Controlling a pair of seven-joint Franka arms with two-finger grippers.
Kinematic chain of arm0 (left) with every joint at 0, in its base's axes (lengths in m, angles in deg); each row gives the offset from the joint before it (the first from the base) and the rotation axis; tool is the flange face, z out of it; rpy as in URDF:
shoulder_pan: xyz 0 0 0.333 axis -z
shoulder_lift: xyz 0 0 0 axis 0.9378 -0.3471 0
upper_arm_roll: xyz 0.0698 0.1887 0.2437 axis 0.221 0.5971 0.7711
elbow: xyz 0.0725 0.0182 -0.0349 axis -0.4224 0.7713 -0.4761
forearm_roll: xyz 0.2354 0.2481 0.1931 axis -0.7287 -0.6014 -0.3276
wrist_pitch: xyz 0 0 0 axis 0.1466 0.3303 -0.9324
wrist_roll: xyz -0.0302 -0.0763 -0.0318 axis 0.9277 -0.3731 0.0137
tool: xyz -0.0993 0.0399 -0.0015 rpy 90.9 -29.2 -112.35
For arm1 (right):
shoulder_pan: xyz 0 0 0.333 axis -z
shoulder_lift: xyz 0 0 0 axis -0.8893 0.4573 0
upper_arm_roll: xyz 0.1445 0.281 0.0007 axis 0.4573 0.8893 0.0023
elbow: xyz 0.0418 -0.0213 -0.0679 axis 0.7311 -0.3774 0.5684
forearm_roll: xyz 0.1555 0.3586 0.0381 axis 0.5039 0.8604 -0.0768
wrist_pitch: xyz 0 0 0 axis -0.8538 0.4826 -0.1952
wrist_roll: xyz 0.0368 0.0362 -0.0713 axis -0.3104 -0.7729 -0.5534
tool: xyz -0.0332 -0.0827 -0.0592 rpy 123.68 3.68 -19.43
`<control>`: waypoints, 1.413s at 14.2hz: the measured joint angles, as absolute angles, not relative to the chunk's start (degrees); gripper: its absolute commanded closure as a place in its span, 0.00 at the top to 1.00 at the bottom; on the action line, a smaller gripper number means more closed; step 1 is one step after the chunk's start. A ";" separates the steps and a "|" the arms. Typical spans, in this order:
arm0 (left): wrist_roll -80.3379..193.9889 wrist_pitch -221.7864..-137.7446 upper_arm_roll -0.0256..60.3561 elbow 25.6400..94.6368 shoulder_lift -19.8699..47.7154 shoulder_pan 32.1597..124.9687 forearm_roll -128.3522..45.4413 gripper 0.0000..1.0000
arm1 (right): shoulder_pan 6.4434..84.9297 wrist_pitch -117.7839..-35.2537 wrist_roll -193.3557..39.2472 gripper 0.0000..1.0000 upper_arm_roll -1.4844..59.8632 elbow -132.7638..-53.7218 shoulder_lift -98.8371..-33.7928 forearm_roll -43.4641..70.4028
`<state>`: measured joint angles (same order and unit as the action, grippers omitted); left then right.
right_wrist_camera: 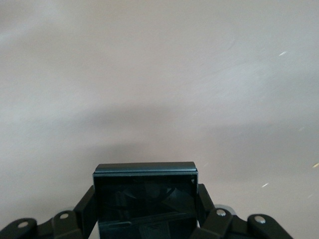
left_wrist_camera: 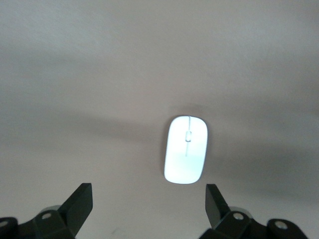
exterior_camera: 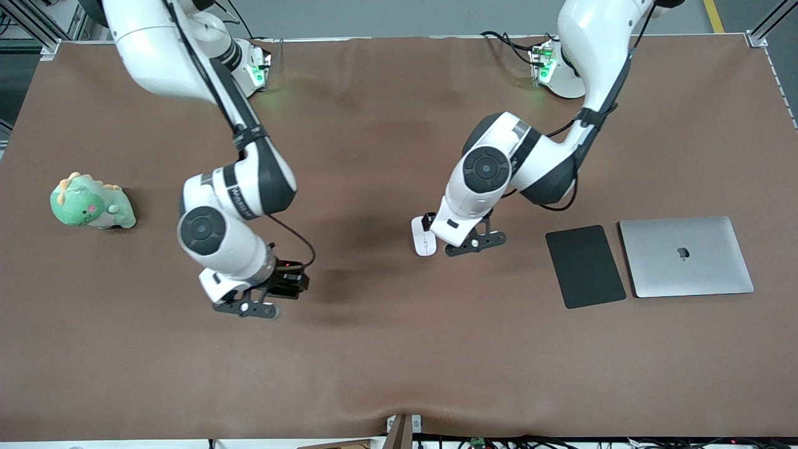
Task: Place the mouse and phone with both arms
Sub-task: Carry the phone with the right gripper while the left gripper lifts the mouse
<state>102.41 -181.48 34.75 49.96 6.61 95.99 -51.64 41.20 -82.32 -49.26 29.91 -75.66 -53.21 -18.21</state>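
The white oval mouse (exterior_camera: 425,239) lies on the brown table near its middle. My left gripper (exterior_camera: 434,229) hangs high above the table near it, open and empty. In the left wrist view the mouse (left_wrist_camera: 186,149) lies a little ahead of the gripper (left_wrist_camera: 149,200), with the fingertips (left_wrist_camera: 79,199) spread wide and clear of it. My right gripper (exterior_camera: 288,285) is shut on the black glossy phone (exterior_camera: 292,280) and holds it above bare table toward the right arm's end. In the right wrist view the phone (right_wrist_camera: 144,194) sits clamped in the gripper (right_wrist_camera: 145,211) between both fingers (right_wrist_camera: 85,209).
A dark grey flat pad (exterior_camera: 585,266) and a closed silver laptop (exterior_camera: 686,256) lie side by side toward the left arm's end. A green plush dinosaur (exterior_camera: 92,202) sits near the table edge at the right arm's end.
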 measured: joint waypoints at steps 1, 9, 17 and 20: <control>103.48 -183.19 34.83 49.98 5.43 97.00 -51.66 1.00 | 42.73 -82.56 -50.99 0.00 29.91 -75.81 -53.21 -18.21; 105.38 -192.72 34.90 49.96 -2.86 100.63 -59.38 1.00 | 50.11 -85.93 -57.13 0.00 29.93 -84.34 -56.64 -18.21; 105.38 -194.86 35.19 49.93 -6.13 102.00 -60.83 0.82 | 51.64 -92.40 -58.54 0.00 29.94 -103.33 -70.66 -18.22; 105.37 -194.88 35.20 49.93 -6.48 102.00 -60.91 0.73 | 55.13 -92.38 -63.32 0.00 29.90 -105.90 -72.13 -18.23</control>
<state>105.37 -194.88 35.20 49.93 -6.48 102.00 -60.91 55.13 -92.38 -63.32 29.90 -105.90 -72.13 -18.23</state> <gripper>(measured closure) 0.198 0.203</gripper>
